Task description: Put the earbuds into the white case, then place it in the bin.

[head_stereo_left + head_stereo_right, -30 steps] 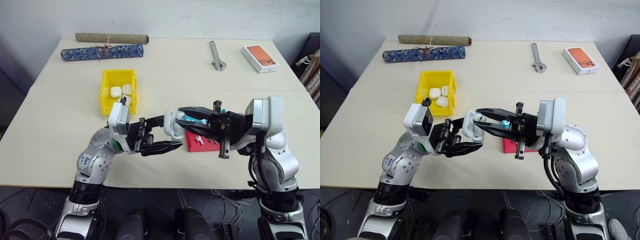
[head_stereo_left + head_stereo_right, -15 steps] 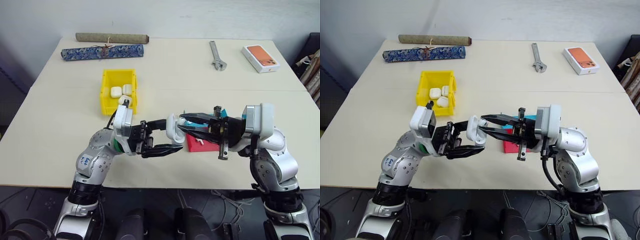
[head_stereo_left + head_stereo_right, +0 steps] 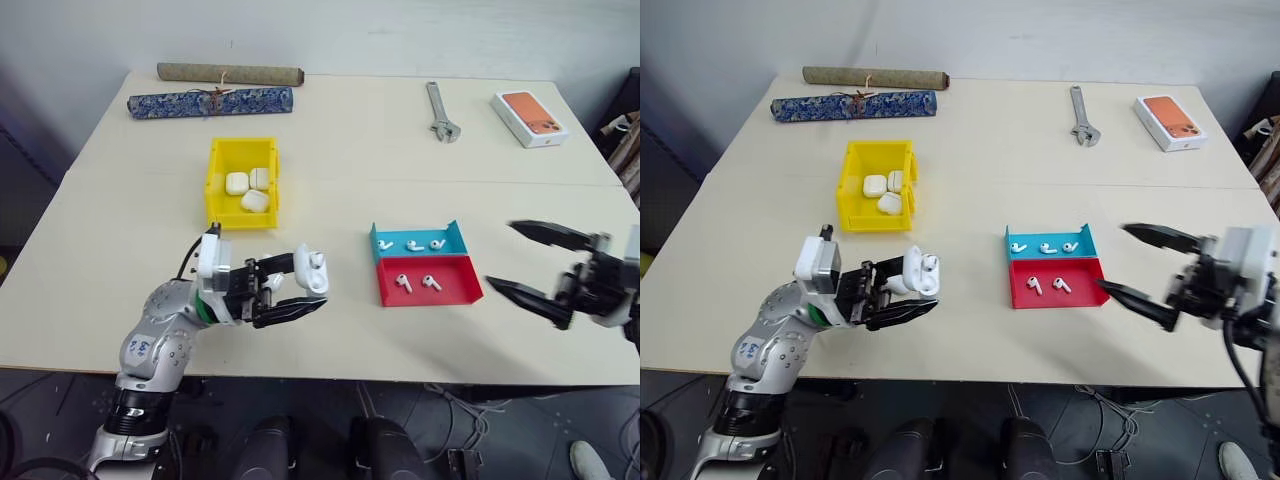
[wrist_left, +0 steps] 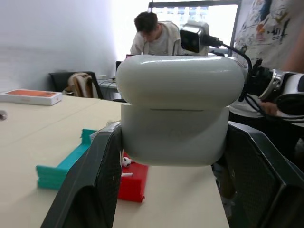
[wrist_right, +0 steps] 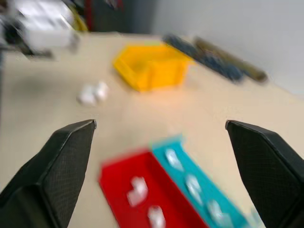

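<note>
Left gripper (image 3: 292, 292) clamped on white case (image 3: 311, 271), lid up, one bud seated. Right gripper (image 3: 530, 263) wide open, empty. Right: fetch second bud from blue tray. Then left: shut lid, drop in bin (image 3: 241, 181) at 11 o'clock.

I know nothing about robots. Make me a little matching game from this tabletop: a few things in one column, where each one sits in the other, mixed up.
Things:
1. small glossy white earbud case with its lid open
2. silver metal wrench
3. three white cases lying together
4. two tiny white earbuds

Places:
A. in the bright yellow plastic bin
B. in the shallow red tray
C. in the left claw
D. on the bare table's far side

Pairs: 1-C, 2-D, 3-A, 4-B
</note>
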